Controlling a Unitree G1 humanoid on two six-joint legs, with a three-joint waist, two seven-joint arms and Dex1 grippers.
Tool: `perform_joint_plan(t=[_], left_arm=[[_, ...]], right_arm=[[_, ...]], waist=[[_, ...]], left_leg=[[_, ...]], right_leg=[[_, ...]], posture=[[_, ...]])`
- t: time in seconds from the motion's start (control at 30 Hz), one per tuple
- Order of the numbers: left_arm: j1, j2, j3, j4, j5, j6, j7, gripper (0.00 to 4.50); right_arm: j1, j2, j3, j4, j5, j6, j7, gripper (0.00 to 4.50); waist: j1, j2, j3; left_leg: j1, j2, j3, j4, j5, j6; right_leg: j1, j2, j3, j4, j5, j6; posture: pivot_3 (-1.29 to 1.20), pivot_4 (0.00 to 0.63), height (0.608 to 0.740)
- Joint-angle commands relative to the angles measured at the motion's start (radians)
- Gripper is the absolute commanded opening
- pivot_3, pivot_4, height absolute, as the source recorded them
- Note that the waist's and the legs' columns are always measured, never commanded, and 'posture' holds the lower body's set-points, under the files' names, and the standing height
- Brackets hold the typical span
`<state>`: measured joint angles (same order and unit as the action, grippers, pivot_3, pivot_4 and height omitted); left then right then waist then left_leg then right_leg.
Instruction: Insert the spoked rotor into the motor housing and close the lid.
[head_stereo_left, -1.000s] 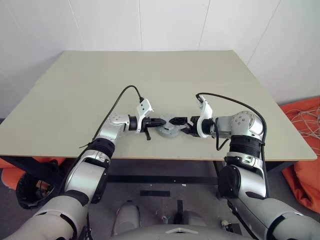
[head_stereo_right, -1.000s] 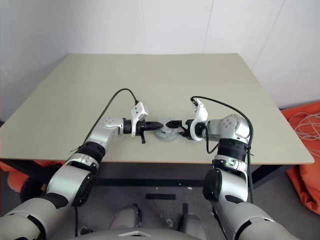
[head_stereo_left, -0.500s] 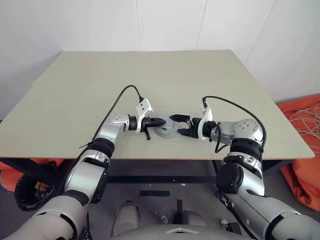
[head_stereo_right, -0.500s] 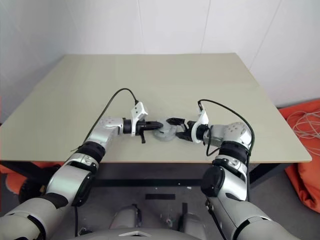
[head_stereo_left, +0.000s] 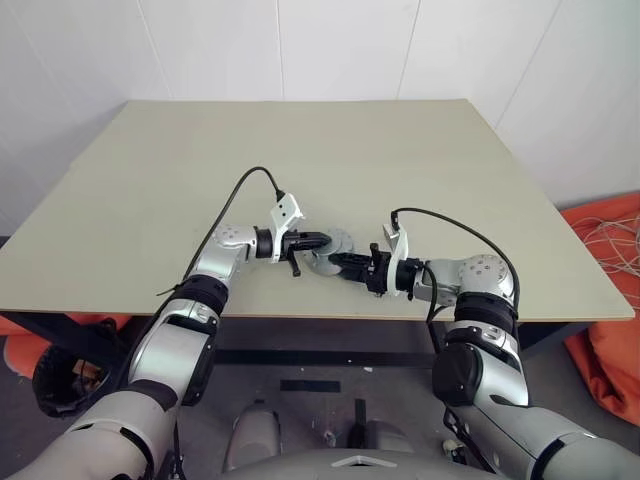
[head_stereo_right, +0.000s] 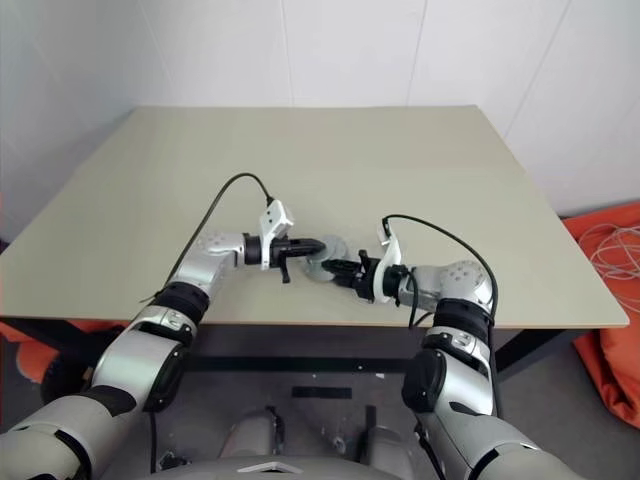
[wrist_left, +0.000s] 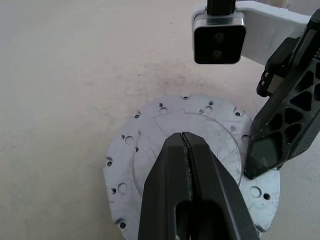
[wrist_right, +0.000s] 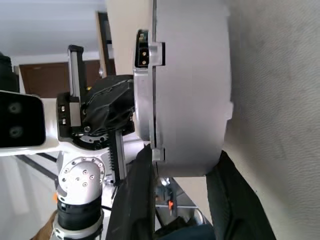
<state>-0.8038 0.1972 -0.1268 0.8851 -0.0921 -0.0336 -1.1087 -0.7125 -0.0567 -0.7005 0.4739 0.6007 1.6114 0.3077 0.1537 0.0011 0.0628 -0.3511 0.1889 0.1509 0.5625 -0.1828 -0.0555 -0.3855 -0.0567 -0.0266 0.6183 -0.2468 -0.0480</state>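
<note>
The motor housing (head_stereo_left: 340, 243) is a round silver cup lying on the table near the front edge, seen side-on in the right wrist view (wrist_right: 192, 90). Its lid (wrist_left: 200, 130), a flat silver disc with small holes, sits on top. The spoked rotor is hidden. My left gripper (head_stereo_left: 320, 240) is shut, its closed tips (wrist_left: 184, 137) over the lid's middle. My right gripper (head_stereo_left: 336, 261) reaches in from the right and clasps the housing: one finger (wrist_left: 272, 145) on the lid's rim, the other (wrist_right: 227, 195) under the base.
The tan table (head_stereo_left: 300, 150) stretches far behind the housing, and its front edge (head_stereo_left: 300, 318) runs just below both grippers. An orange heap with white cord (head_stereo_left: 610, 250) lies on the floor to the right of the table.
My right gripper has rolled, come in to the left, and closed from wide open onto the housing's edge. My left gripper has stayed shut on the lid.
</note>
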Motion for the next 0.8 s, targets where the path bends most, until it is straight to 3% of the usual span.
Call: perform_joint_plan(t=[0.03,0.53,0.67,0.8], left_arm=[[0.01,-0.002,-0.021,-0.002,0.02,0.011,-0.011,0.0],[0.01,-0.004,-0.005,-0.018,0.005,0.014,-0.003,0.0],[0.039,-0.009,0.053,-0.148,-0.071,0.081,0.018,0.0],[0.124,-0.017,0.137,-0.408,-0.192,0.235,0.106,0.0]], right_arm=[[-0.042,0.004,-0.028,-0.036,0.063,0.003,-0.003,1.17],[-0.033,0.025,-0.068,-0.058,0.098,0.003,-0.068,1.17],[-0.035,0.026,-0.084,-0.065,0.1,0.003,-0.078,1.17],[-0.038,0.032,-0.113,-0.073,0.092,0.003,-0.091,1.17]], waist=[[0.0,0.0,0.0],[0.0,0.0,0.0],[0.0,0.0,0.0],[-0.002,0.0,0.0]], left_leg=[[0.0,0.0,0.0,0.0,0.0,0.0],[0.0,0.0,0.0,0.0,0.001,-0.002],[-0.001,0.0,0.0,0.0,0.001,-0.002],[-0.008,0.0,0.0,0.001,0.001,-0.002]], right_leg=[[0.0,0.0,0.0,0.0,0.0,0.0],[0.0,0.0,0.0,0.001,0.0,0.0],[-0.001,0.0,0.0,0.001,0.0,0.0],[-0.007,0.0,-0.002,0.002,0.0,0.0]], posture=[[0.0,0.0,0.74],[0.0,0.0,0.74],[0.0,0.0,0.74],[0.0,0.0,0.74]])
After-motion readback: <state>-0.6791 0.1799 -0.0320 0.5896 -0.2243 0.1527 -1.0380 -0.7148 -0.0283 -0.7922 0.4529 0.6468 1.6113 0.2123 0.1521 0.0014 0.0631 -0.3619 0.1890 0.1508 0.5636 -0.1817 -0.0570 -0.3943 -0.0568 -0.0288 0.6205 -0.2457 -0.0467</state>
